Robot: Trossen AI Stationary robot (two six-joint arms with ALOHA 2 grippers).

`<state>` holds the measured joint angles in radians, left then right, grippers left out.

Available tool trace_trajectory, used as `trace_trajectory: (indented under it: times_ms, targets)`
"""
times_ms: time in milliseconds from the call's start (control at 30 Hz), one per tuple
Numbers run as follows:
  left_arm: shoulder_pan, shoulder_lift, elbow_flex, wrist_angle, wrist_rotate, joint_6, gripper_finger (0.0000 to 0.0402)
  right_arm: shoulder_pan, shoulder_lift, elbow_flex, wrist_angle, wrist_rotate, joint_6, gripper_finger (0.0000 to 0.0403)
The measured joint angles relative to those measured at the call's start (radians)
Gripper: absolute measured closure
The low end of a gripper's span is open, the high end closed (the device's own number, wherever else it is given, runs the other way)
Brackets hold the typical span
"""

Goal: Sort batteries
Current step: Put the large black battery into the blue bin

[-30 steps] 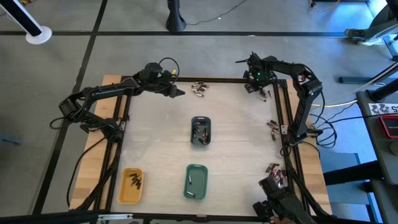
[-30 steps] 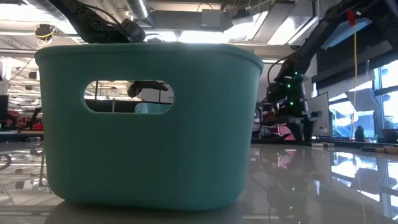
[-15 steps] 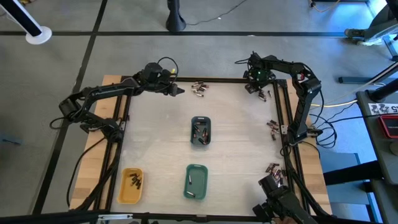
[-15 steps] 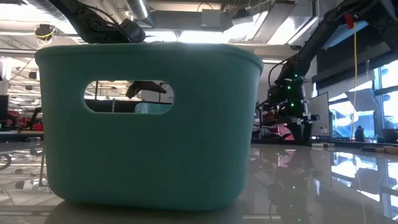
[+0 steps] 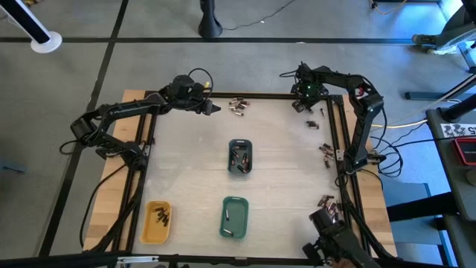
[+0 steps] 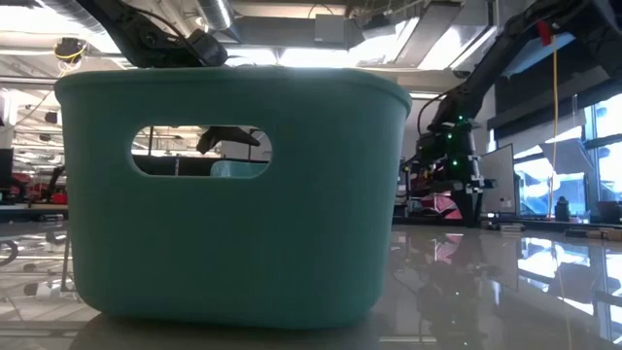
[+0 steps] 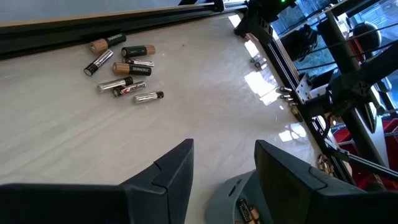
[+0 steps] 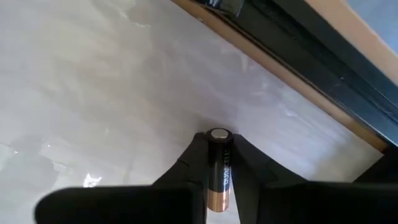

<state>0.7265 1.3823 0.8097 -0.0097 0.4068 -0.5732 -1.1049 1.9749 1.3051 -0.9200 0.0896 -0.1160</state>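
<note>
A pile of loose batteries (image 5: 238,106) (image 7: 124,68) lies at the table's far edge. More batteries lie along the right edge (image 5: 326,150) and at the far right (image 5: 314,123). My left gripper (image 5: 214,109) (image 7: 224,174) hovers open just left of the pile, slanting down. My right gripper (image 5: 305,101) (image 8: 219,186) points down at the far right corner, shut on one black and copper battery (image 8: 219,168). My right gripper pinches the black and copper battery by its two long sides (image 8: 217,177) between its two fingers, coming from above. The battery lies lengthwise in the gap, its silvery end (image 8: 218,134) at the fingertips. Whether it rests on the table I cannot tell.
A grey-blue tray (image 5: 239,157) with batteries stands mid-table. A green tray (image 5: 234,217) (image 6: 233,194) and a yellow tray (image 5: 157,222) stand near the front edge. A black frame rail (image 8: 298,50) runs close beside my right gripper.
My right gripper has stayed at the far right corner and shut its fingers on a battery there, its wrist rolling slightly. My left gripper has kept still.
</note>
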Motion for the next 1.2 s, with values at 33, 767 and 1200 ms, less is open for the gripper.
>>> trace_trajectory:
  times_ms: [33,767,1200]
  targets:
    - [0.0,0.0,0.0,0.0,0.0,0.0,0.0243,0.0,0.003,0.014,-0.012,0.0,0.0,0.0362]
    - [0.0,0.0,0.0,-0.006,0.011,0.067,0.0243,0.38,-0.301,0.124,0.018,-0.452,0.103,0.0362]
    - [0.0,0.0,0.0,-0.008,0.057,0.141,0.0243,0.672,-0.195,0.124,0.275,-0.593,0.22,0.0361]
